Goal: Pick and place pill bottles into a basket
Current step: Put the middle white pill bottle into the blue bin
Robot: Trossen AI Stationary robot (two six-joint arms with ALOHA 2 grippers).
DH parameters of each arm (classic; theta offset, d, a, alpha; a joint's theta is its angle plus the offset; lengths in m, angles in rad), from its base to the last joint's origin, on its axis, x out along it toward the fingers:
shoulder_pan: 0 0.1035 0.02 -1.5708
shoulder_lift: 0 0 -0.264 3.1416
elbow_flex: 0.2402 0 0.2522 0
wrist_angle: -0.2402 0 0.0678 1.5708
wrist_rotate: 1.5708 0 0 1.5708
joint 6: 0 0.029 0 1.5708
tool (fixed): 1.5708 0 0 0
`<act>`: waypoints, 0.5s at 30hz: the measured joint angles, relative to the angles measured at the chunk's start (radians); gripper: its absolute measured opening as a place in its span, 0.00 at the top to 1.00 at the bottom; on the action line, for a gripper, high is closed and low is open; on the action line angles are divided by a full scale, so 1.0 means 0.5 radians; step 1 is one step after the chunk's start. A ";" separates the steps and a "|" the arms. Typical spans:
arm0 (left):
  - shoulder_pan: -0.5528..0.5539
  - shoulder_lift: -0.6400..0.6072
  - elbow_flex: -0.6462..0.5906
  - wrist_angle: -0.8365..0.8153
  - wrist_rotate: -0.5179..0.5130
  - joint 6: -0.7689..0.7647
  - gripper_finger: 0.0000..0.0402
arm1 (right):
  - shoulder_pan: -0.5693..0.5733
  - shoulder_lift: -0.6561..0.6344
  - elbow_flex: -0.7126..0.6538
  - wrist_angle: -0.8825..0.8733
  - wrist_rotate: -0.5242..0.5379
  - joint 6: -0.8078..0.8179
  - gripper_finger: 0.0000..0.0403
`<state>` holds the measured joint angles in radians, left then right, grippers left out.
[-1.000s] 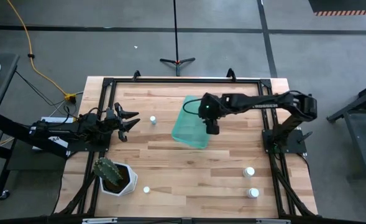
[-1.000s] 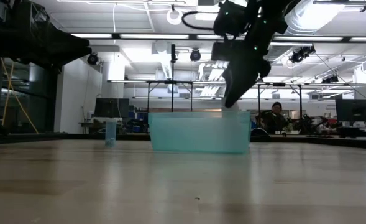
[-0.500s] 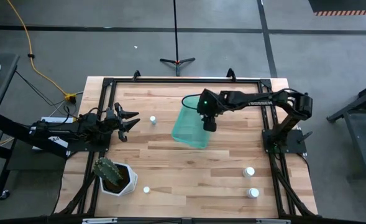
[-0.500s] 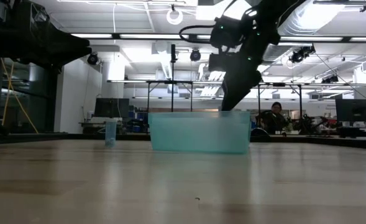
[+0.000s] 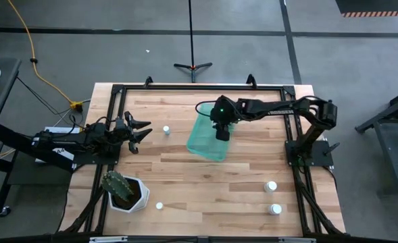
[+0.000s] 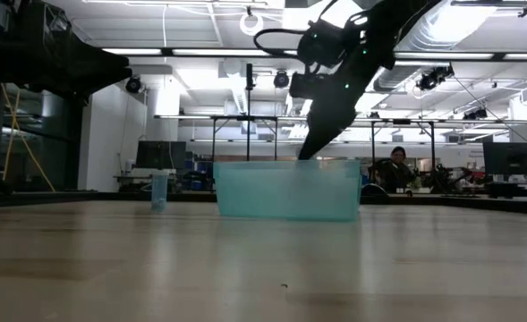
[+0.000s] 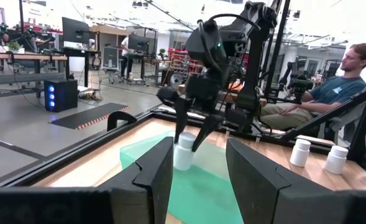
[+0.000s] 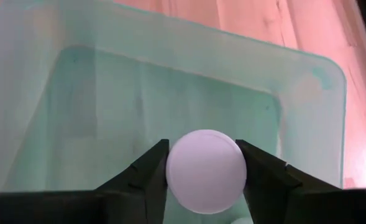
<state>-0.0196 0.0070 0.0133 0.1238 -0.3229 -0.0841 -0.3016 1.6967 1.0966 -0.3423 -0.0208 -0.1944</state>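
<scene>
Left gripper is held up high at the left edge of the table, fingers spread apart and holding nothing. Just ahead of its fingertips one pill bottle stands upright on the wood, not touched. To the side of this gripper, toward the front edge of the table, sits a white pot with a cactus, and another bottle stands just beside that pot.

The basket lies near the table's middle, well ahead of the left fingers. In the left wrist view it shows between that arm's own two dark fingers, farther off.

Right gripper is reached in over the basket, pointing down. Its fingers are clamped on either side of a white bottle, cap facing the wrist camera. The basket floor lies directly beyond the fingertips. In the left wrist view the held bottle hangs inside the basket's outline; whether its base touches the floor cannot be told. In the low view the gripper dips behind the basket wall.

Behind the right fingers, at the table's front right corner, two more bottles stand upright, one nearer the arm's base, the other closer to the front edge
</scene>
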 joint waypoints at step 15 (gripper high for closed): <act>0.000 0.000 0.000 -0.013 0.000 0.000 0.54 | -0.081 0.149 0.001 0.171 0.059 0.035 0.60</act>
<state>-0.0196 0.0068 0.0135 0.1173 -0.3229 -0.0841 -0.3422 1.7710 1.0969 -0.2570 0.0088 -0.1770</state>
